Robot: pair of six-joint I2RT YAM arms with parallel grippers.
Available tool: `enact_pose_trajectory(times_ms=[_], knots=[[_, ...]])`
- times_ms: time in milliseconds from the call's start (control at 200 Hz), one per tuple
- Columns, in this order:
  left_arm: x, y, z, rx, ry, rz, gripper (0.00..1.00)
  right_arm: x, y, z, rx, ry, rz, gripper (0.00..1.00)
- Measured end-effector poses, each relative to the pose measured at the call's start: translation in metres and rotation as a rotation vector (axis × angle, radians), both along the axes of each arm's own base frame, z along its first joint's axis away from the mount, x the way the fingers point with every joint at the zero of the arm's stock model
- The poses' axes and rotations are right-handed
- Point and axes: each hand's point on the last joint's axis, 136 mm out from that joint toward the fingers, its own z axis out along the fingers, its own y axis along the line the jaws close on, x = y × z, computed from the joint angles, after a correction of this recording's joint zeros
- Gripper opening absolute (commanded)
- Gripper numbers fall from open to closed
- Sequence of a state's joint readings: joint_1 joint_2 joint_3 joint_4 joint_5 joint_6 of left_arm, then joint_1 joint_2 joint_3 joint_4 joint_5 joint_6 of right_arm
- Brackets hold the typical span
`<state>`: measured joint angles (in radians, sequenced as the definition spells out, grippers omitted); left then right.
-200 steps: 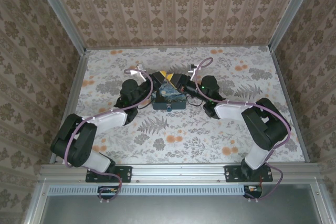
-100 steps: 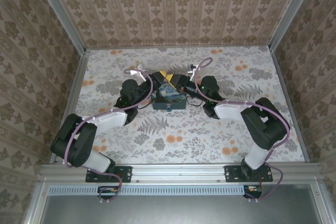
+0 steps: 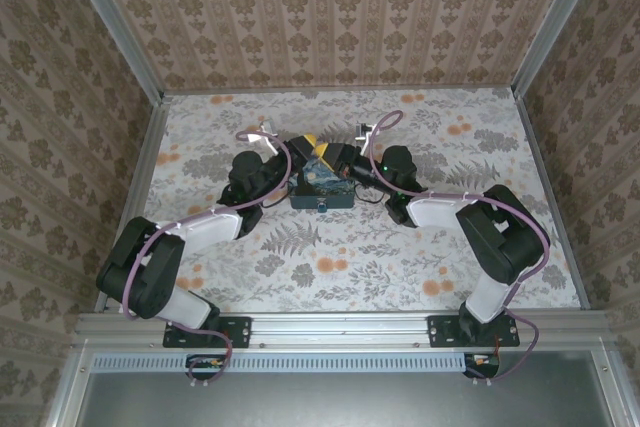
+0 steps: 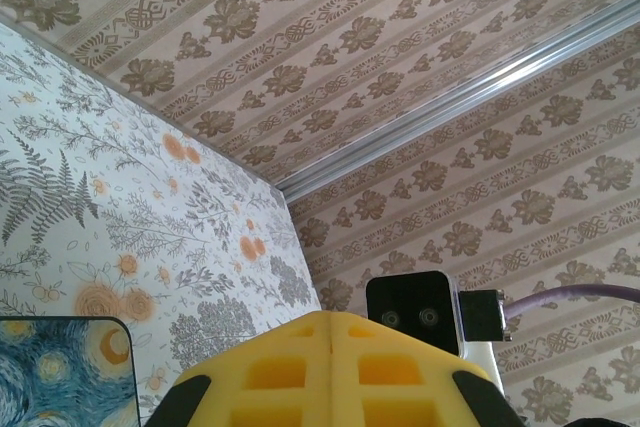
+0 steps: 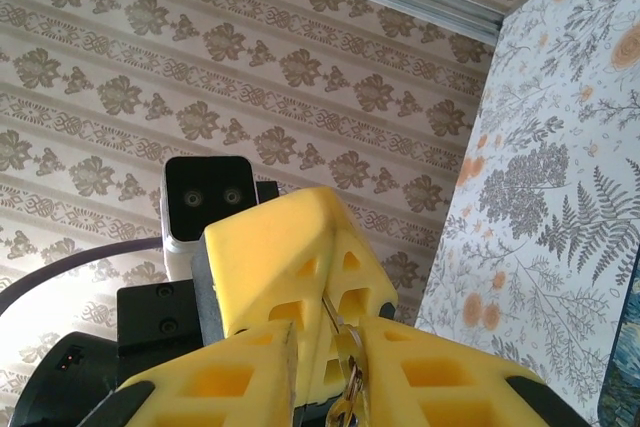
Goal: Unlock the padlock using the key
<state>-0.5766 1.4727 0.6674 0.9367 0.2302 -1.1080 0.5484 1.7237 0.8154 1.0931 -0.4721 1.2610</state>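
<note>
Over the last second the left end effector point(image 4: 333, 322) has stayed put above the back of the painted tin point(image 3: 322, 192). Its yellow fingers are clenched flat together with no gap. The padlock's teal body cannot be made out. The tin has not shifted on the counter point(image 3: 400, 247). What has changed is on the right. In the top view the right wrist has crept slightly toward the left one, so the two now meet tip to tip over the tin. The right end effector point(image 5: 328, 342) has its jaws drawn to a narrow slot around a thin metal piece point(image 5: 346, 387) (most likely the key, though too small to be sure). Whether they pinch it or merely flank it cannot be told. This looks like a handover of the key from the left end effector to the right, and nothing yet shows the lock open.
</note>
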Motion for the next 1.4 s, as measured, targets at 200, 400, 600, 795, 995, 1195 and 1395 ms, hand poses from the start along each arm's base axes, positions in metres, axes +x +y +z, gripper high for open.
enact_pose_trajectory(times_ms=[200, 400, 600, 795, 995, 1195, 1395], knots=[[0.0002, 0.0001, -0.0001, 0.0, 0.0, 0.003, 0.0, -0.0017, -0.001, -0.0051, -0.005, 0.009, 0.0, 0.2], [0.0008, 0.0007, -0.0002, 0.0, 0.001, 0.008, 0.0, -0.003, -0.0021, -0.0096, -0.01, 0.017, 0.0, 0.16], [0.0012, 0.0011, -0.0003, 0.0, 0.001, 0.011, 0.0, -0.0033, -0.0022, -0.0099, -0.01, 0.017, 0.0, 0.13], [0.0017, 0.0016, -0.0002, 0.0, 0.001, 0.014, 0.0, -0.0025, -0.0032, -0.0093, -0.009, 0.015, -0.003, 0.09], [0.002, 0.0018, -0.0002, -0.005, 0.006, 0.017, 0.0, -0.0019, -0.0039, -0.0092, -0.009, 0.015, -0.005, 0.15], [0.0013, 0.0009, -0.0002, -0.018, 0.02, 0.016, 0.0, -0.0013, -0.0046, -0.0092, -0.009, 0.014, -0.006, 0.15], [0.0016, 0.0014, -0.0007, -0.019, 0.021, 0.02, 0.0, -0.0012, -0.0047, -0.0092, -0.009, 0.015, -0.007, 0.15]])
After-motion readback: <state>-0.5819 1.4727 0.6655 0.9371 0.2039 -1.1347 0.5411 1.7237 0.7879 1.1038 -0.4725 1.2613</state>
